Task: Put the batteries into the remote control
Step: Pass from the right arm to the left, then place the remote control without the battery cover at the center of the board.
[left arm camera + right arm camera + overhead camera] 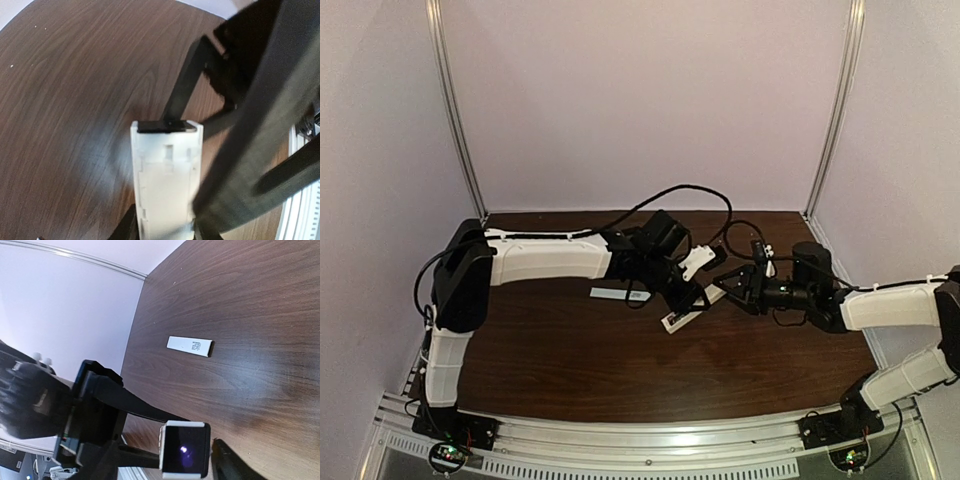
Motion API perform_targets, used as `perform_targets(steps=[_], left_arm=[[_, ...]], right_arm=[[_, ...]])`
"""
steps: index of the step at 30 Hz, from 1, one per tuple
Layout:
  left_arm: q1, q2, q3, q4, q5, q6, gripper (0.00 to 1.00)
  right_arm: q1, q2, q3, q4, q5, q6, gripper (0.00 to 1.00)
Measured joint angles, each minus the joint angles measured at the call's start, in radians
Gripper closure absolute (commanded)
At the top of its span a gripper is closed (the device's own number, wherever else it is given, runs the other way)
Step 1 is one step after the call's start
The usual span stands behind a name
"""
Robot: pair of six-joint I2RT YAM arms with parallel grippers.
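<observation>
The remote control is a white bar held aslant above the table's middle. In the left wrist view the remote control runs up from the bottom edge, its recessed white face up and a dark end cap at the far tip. My left gripper is shut on it, with dark fingers pressed against both long sides. My right gripper stands open at the remote's far end. Its finger sits just beside the dark end face without touching it. The batteries are out of view.
A thin flat white strip with a printed label lies on the brown table left of the remote. A black cable loops over the left arm. Aluminium posts and pale walls close the back and sides.
</observation>
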Motion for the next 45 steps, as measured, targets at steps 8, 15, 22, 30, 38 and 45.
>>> perform_targets(steps=[8,15,22,30,38,45], left_arm=[[0.033,-0.055,-0.146,-0.112,-0.005,0.087,0.83],[0.037,-0.071,-0.219,-0.231,-0.023,0.212,0.83],[0.037,-0.071,-0.215,-0.318,-0.078,0.308,0.77],[0.037,-0.068,-0.207,-0.391,-0.116,0.377,0.69],[0.037,-0.062,-0.207,-0.41,-0.118,0.417,0.63],[0.036,-0.034,-0.206,-0.409,-0.128,0.44,0.49]], right_arm=[[-0.066,-0.129,0.028,-0.138,0.003,-0.105,0.23],[-0.106,-0.223,0.029,-0.268,0.035,-0.201,0.22],[-0.125,-0.265,0.029,-0.333,0.055,-0.258,0.22],[-0.132,-0.262,0.031,-0.362,0.056,-0.283,0.22],[-0.136,-0.261,0.031,-0.368,0.056,-0.285,0.22],[-0.14,-0.255,0.036,-0.371,0.055,-0.285,0.22]])
